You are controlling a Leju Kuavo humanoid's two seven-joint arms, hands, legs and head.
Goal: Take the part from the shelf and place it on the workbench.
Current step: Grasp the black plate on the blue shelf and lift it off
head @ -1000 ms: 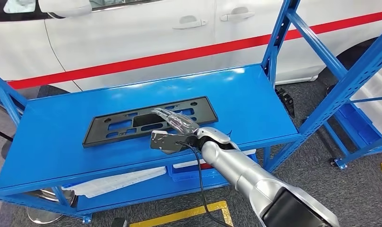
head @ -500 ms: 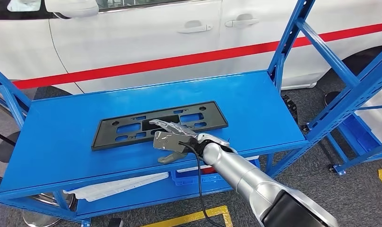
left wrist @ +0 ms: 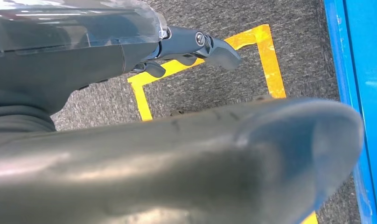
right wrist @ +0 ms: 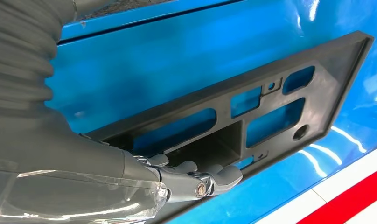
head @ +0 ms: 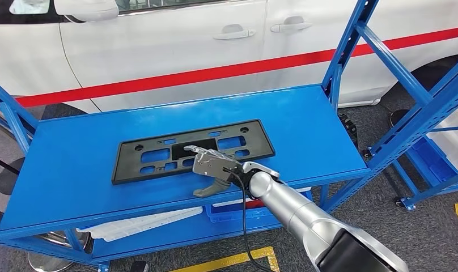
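Head view: black plastic part [head: 193, 149] lying flat on the blue workbench [head: 73, 170], middle of the top, long side running left to right. Right hand [head: 211, 168] over its near edge, fingers laid on the frame, thumb hanging off the near side, nothing clamped. Looks like the approach before a grasp, part not yet held.

Left wrist view: left hand [left wrist: 191, 44] hanging above grey floor with yellow tape [left wrist: 266, 56], fingers loosely apart, holding nothing.

Right wrist view: fingertips [right wrist: 224, 175] resting along the part's rim, not wrapped round it.

Next, probably: closing the fingers on the frame.
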